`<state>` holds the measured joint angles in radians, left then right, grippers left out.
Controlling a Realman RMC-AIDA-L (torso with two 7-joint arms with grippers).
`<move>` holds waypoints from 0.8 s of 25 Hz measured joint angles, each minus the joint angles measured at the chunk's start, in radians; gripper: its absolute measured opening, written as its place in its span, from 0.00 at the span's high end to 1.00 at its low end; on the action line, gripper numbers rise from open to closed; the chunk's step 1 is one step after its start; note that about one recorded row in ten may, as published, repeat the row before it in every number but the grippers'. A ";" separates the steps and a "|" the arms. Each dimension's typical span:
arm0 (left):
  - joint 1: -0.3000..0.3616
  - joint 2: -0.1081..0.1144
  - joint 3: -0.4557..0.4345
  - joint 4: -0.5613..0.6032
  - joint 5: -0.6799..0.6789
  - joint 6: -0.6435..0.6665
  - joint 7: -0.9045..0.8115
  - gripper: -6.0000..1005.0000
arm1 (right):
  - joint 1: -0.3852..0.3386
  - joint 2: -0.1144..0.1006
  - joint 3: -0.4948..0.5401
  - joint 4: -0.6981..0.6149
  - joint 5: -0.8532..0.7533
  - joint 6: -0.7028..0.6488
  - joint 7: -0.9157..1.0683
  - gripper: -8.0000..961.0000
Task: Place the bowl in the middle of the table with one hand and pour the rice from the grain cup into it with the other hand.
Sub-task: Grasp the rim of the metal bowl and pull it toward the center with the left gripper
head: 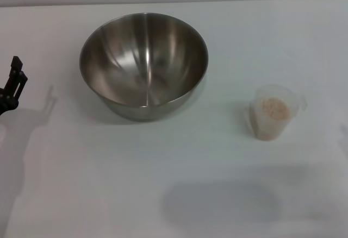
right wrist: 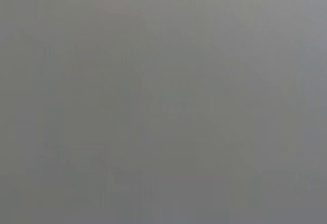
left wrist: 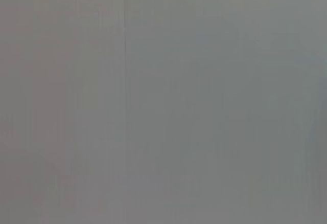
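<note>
Stainless-steel bowl (head: 144, 64): upright on the white bench (head: 109, 183), left of centre and toward the far side; inside empty and shiny. Nothing touches it.
Bowl handling (judgement): rigid, smooth, likely slippery; wide for a gripper, so the thin rim is the place to pinch, one finger inside and one outside. Probably light enough to slide or lift by the rim, but it may tip or swing if held at one point only.
Grain cup (head: 273, 113): frosted translucent plastic, upright, well apart from the bowl on its right; small lip at the rim on the far right side.
Rice (head: 273, 107): beige grains inside the cup, none seen on the bench.
Cup handling (judgement): light, thin-walled, may flex; grip the sides at mid height, gently, and keep it level until over the bowl.
Left gripper (head: 12, 86): at the left edge of the head view, near the bench, well apart from the bowl; holds nothing; whether its fingers are spread or together, cannot tell.
Right gripper: not in view.
Wrist views: plain grey, nothing readable.
Progress (judgement): bowl not yet centred, pouring not begun.
</note>
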<state>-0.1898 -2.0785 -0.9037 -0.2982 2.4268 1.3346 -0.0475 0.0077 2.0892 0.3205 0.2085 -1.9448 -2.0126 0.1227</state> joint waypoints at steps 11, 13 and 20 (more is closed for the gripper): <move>0.008 0.003 0.001 -0.047 0.000 -0.001 -0.002 0.20 | 0.004 -0.002 0.000 0.000 0.006 0.000 0.000 0.15; 0.009 0.006 0.006 -0.067 0.000 -0.010 -0.002 0.20 | 0.004 -0.002 0.001 0.000 0.006 0.000 0.000 0.15; -0.025 0.029 0.014 -0.174 0.019 -0.126 0.012 0.20 | -0.002 -0.002 0.018 -0.012 0.031 0.017 -0.002 0.15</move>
<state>-0.2150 -2.0496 -0.8898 -0.4718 2.4460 1.2089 -0.0358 0.0059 2.0877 0.3380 0.1964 -1.9143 -1.9955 0.1203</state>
